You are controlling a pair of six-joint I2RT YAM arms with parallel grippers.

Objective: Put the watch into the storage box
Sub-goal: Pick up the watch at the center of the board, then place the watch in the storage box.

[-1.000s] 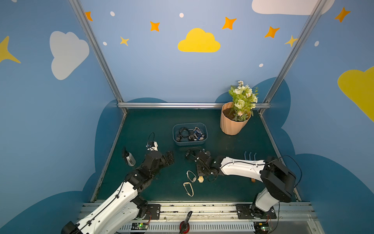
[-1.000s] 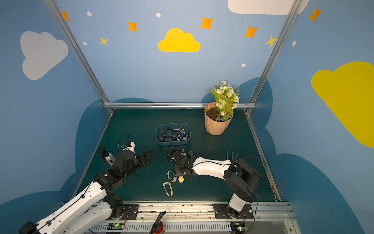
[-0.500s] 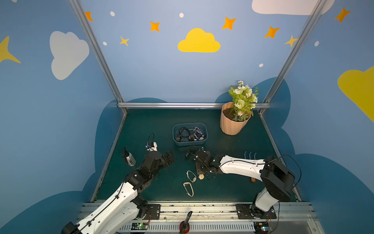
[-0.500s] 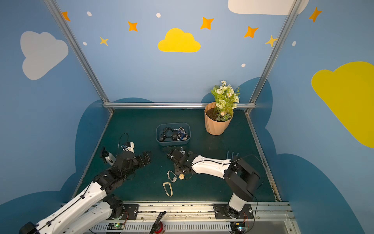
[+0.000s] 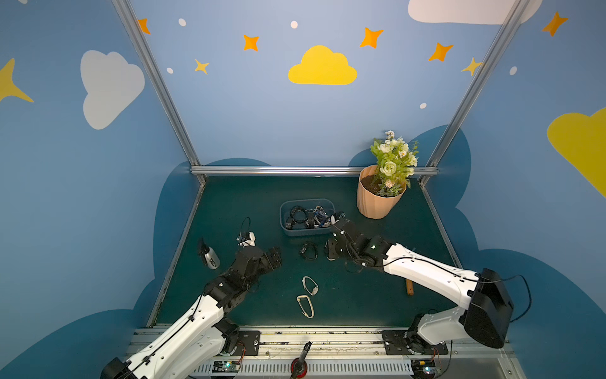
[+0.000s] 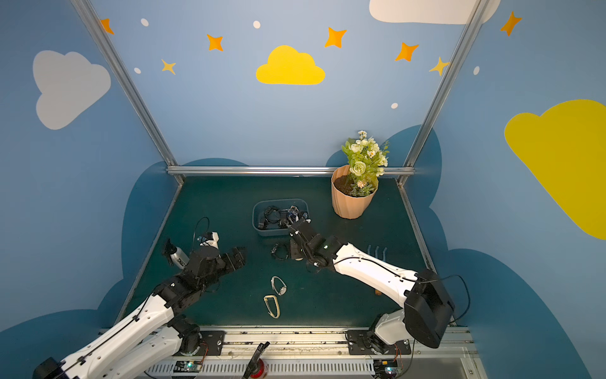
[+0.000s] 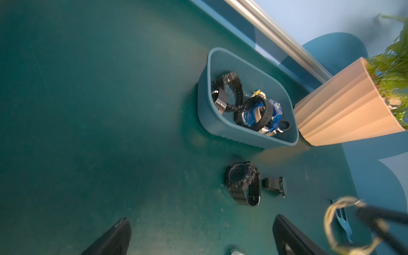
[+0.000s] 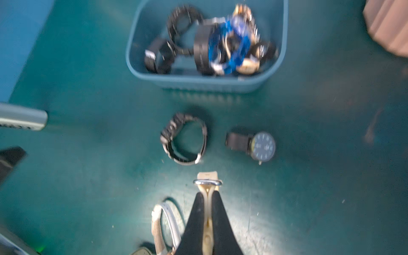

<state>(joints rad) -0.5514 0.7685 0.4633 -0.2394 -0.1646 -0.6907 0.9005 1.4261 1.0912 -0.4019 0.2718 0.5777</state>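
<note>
Right claw point(image 8: 207, 195) first: its two black fingers are pressed together on the strap of a cream watch point(image 8: 207, 177), just behind the silver buckle, with the strap end poking out past the tips. Sensible hold, I'd say: a thin strap is the easy thing to pinch, and the rest can hang free for the drop. Ahead of it, farther off, sits the box point(image 8: 198, 82), already carrying a tangle of black and blue watches. By this view the cream watch is short of the rim, raised over the table point(image 8: 320, 123). Down there, between claw and box, lie a black watch point(image 8: 184, 139) curled on its side and, right of it and apart, a round-faced watch point(image 8: 262, 145), dial up, likely waiting their turn. Off to the left, the left claw point(image 5: 274, 257) hangs spread wide, holding nothing, and seems parked out of the lane. Now the views. The right wrist picture, blurred as it is, is the only one showing the pinch itself. The left wrist picture gives what that one cannot: the cream watch from the side, a closed loop dangling off dark fingers, as I read it. In both top views the grip is too small to read. Yet only they set both arms together, with the right claw's tip overlapping the box's near right corner and the flowerpot point(image 5: 377, 201) standing right of the box, apart.
</note>
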